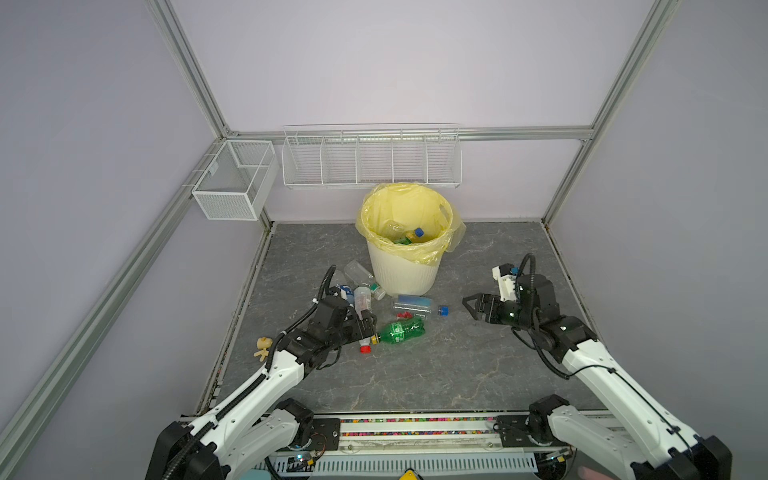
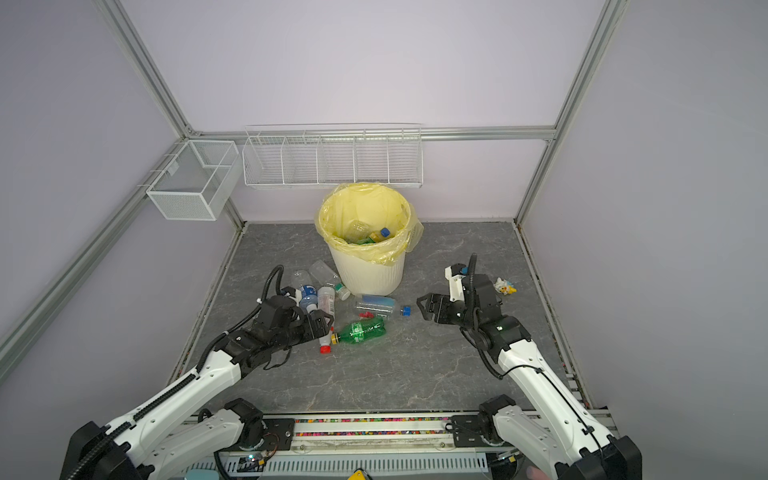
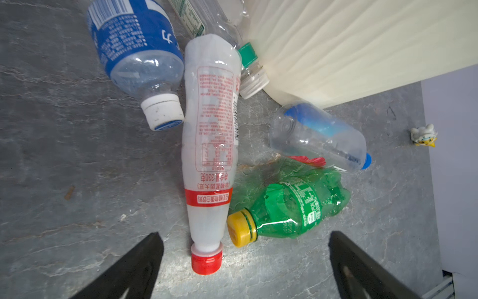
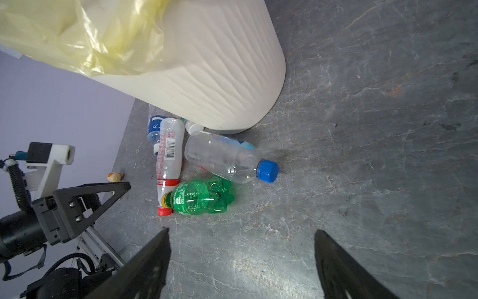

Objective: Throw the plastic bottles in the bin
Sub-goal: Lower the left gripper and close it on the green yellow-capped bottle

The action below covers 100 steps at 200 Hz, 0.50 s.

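Left gripper spread wide, empty, seemingly just above red-capped bottle, right gripper spread, empty

Top views look down over all; wrist cams close, share bottles.

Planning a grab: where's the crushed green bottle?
In both top views the green bottle lies ahead of the left claw, beside the red-capped bottle, near the bin.

Bright, even light, soft shadows; both top views bow at edges; mild glare on floor.
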Tool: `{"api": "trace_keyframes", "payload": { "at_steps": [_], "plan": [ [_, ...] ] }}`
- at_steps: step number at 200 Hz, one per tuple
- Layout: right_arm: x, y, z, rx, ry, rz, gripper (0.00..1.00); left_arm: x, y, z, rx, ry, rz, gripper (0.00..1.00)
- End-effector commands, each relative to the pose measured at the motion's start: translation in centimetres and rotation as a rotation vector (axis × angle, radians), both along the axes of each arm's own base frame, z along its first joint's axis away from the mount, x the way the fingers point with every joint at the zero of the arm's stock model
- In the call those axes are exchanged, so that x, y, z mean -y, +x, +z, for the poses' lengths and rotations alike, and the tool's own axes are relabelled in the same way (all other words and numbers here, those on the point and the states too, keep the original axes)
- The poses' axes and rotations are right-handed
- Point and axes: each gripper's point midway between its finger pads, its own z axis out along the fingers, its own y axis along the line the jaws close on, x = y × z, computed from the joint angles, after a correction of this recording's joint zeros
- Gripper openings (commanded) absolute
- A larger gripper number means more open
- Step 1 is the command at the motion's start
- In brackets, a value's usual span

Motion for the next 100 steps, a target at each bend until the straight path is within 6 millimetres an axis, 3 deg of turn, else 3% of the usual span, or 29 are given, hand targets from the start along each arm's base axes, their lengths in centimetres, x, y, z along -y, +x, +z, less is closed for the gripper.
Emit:
{"api": "trace_keyframes", "payload": {
  "at_steps": [1,49,100],
  "plan": [
    [-0.2,-0.7,-0.3,-0.003,0.026,0.012,0.88,1.1,1.0,1.8,0.055,-0.012,-0.059,1.0],
    [-0.1,-0.9,-0.3,0.007,0.033,0.007,0.88,3.3,1.4,2.2,0.069,-0.016,-0.163,1.0],
    [-0.1,-1.1,-0.4,0.004,0.043,0.003,0.88,6.2,1.2,2.5,0.118,0.1,-0.348,1.0]
  ]
}}
